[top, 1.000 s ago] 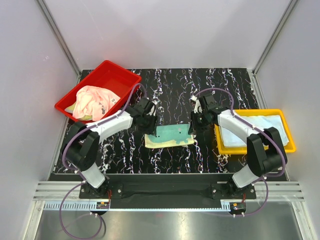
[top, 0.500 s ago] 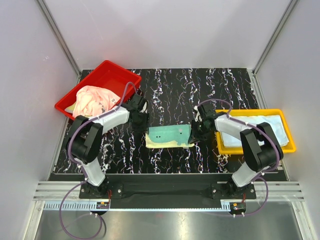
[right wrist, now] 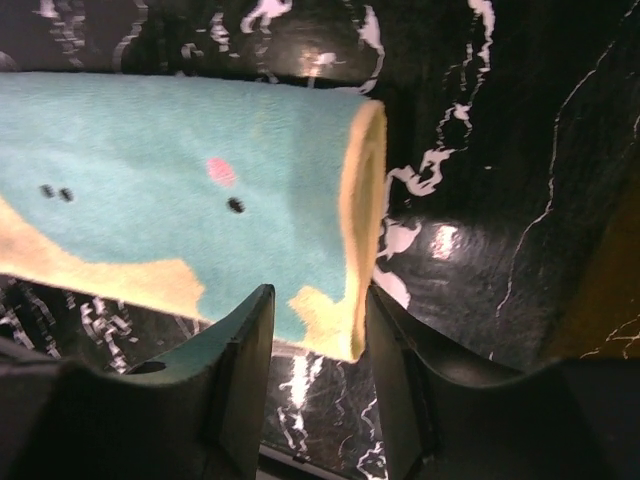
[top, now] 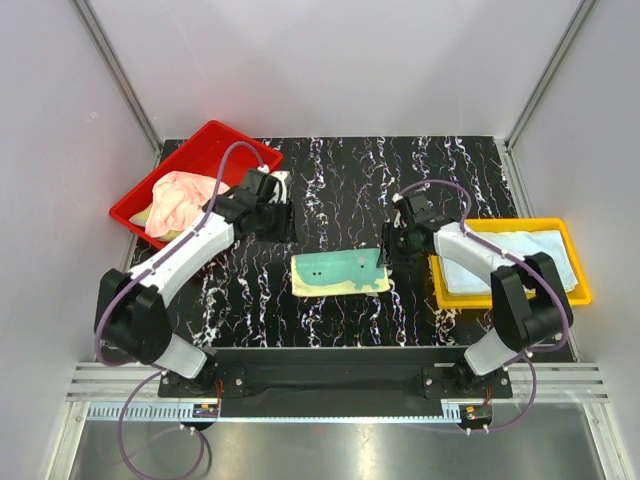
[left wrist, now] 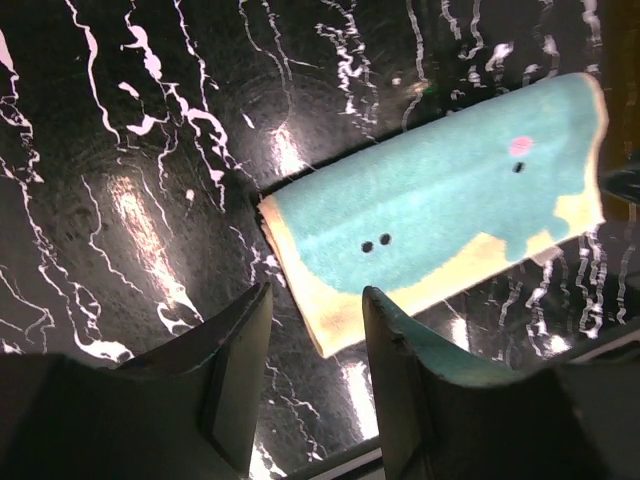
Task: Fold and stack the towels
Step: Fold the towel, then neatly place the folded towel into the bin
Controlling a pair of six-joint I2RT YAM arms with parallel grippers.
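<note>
A teal towel (top: 340, 271) with yellow-green edging lies folded in a strip at the table's middle. My left gripper (top: 280, 222) is open and empty, raised behind and to the left of the towel's left end (left wrist: 330, 290). My right gripper (top: 393, 244) is open just over the towel's right folded edge (right wrist: 360, 210), with that corner showing between the fingers, not pinched. A pink towel (top: 187, 200) lies crumpled over a yellow-green one (top: 150, 216) in the red tray (top: 225, 142). A pale blue-white towel (top: 515, 255) lies flat in the yellow tray (top: 500, 298).
The red tray stands at the back left and the yellow tray at the right edge. The black marbled tabletop (top: 340, 180) is bounded by white walls behind and to both sides. Both arm bases stand at the near edge.
My left gripper has lifted and swung back and left, away from the towel's left end. My right gripper has drawn slightly back at the towel's right edge. The towel lies flatter.
</note>
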